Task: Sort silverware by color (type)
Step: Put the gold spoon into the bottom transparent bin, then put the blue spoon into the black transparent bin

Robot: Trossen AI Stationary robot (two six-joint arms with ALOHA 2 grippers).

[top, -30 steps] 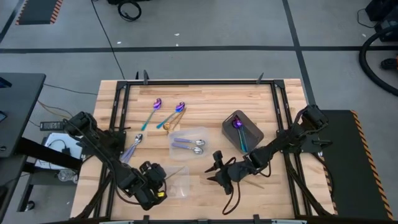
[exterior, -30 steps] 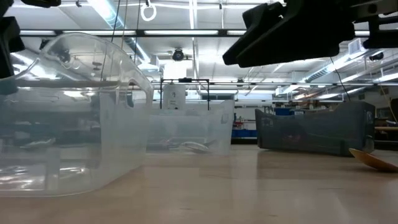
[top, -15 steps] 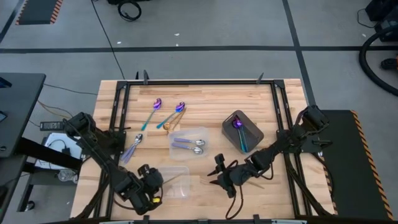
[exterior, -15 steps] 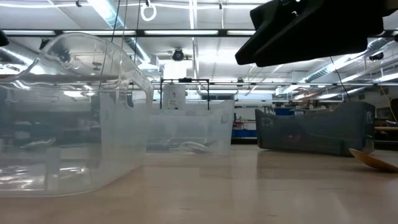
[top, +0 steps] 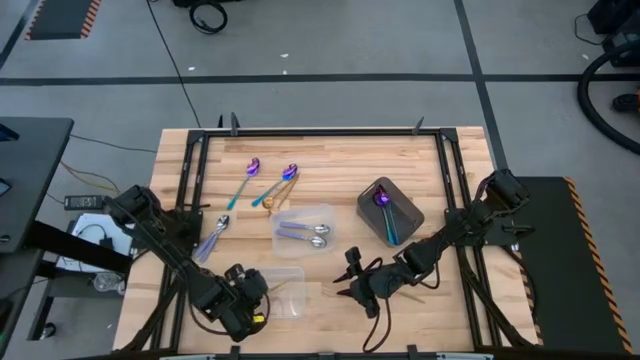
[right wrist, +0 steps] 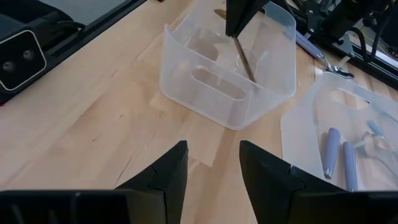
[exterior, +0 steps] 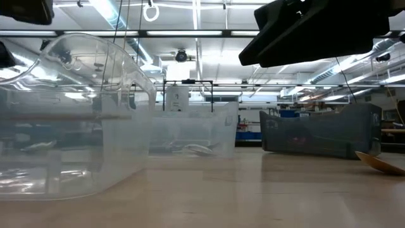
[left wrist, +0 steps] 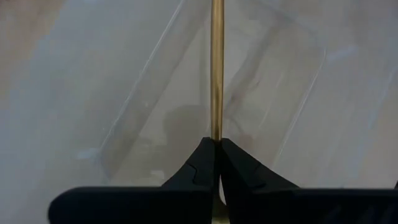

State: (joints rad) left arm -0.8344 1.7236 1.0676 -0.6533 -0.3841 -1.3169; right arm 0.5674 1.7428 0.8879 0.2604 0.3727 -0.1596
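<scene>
On the left, the left hand (top: pixel 252 290) sits over the near clear tray (top: pixel 283 292), its fingers pinched tight on the handle of a gold spoon (left wrist: pixel 216 68). The right wrist view shows that spoon slanting down inside the tray, its handle end pointing toward the floor. So the step in hand looks like dropping a gold spoon into its tray. The next move calls for lowering a touch if needed, parting the fingers so the spoon lies flat, then lifting clear without catching the thin tray wall.

Farther back on the worktop (top: pixel 330 165), loose spoons (top: pixel 262 185) wait: two purple-blue ones, a gold one crossing beside them, and two silver ones with pale handles nearer the left frame. In the middle, the second clear tray (top: pixel 305 231) holds silver spoons with pale handles.

To the right, the grey tray (top: pixel 390 210) holds a purple-blue spoon. The right hand (top: pixel 350 282) hovers low beside the near tray, fingers partly open and gripping nothing, free to fetch the next loose spoon.
</scene>
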